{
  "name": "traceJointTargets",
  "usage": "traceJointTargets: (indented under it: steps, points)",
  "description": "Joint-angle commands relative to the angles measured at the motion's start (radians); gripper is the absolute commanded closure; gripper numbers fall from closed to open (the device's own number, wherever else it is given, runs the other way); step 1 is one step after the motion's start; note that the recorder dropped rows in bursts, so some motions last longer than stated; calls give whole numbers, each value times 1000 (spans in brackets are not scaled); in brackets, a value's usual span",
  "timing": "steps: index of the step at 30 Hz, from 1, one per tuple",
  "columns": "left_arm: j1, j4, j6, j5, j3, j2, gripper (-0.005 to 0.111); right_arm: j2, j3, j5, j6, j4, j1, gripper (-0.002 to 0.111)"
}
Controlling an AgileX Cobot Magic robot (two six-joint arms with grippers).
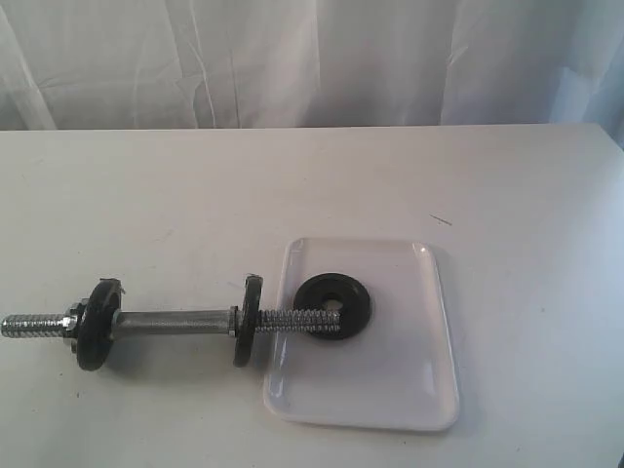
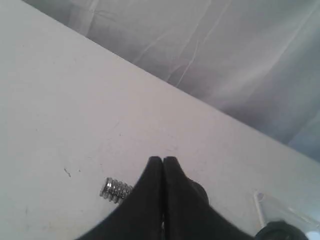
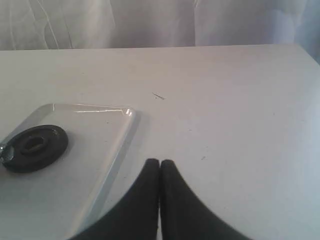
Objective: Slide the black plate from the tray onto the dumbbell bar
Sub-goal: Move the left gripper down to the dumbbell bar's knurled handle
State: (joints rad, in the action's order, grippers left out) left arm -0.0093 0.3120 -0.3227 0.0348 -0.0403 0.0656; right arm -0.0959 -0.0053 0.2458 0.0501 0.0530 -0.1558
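Note:
The black plate (image 1: 332, 305) lies flat in the white tray (image 1: 409, 390), near its left side, and shows again as the black plate (image 3: 34, 147) in the tray (image 3: 112, 150) of the right wrist view. The dumbbell bar (image 1: 175, 321) lies on the table left of the tray, carrying two black discs; its right threaded end reaches over the tray rim up to the plate's hole. The bar's left threaded end (image 2: 114, 190) shows beside my left gripper (image 2: 163, 159), which is shut and empty above it. My right gripper (image 3: 159, 162) is shut, empty, beside the tray. Neither gripper appears in the exterior view.
The white table (image 1: 487, 185) runs back to a pale curtain (image 1: 312, 58). A small dark mark (image 1: 441, 219) lies on the table behind the tray. A tray corner (image 2: 260, 200) shows in the left wrist view.

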Motion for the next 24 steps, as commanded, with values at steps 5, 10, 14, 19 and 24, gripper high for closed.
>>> traceJointTargets:
  steps: [5, 10, 14, 19, 24]
  points:
    - [-4, -38, 486, -312, -512, 428, 107, 4, 5, -15, -9, 0, 6, 108]
    - [-4, 505, 1394, -799, -928, 863, 107, 4, 5, -15, -9, 0, 6, 108]
    - [-4, 558, 1534, -945, -1074, 1092, 96, 4, 5, -15, -9, 0, 6, 108]
    - [-81, 555, 1644, -975, -1111, 1258, 44, 4, 5, -15, -9, 0, 6, 108]
    - [-225, 399, 1640, -822, -1113, 1373, 36, 4, 5, -15, -9, 0, 6, 108]
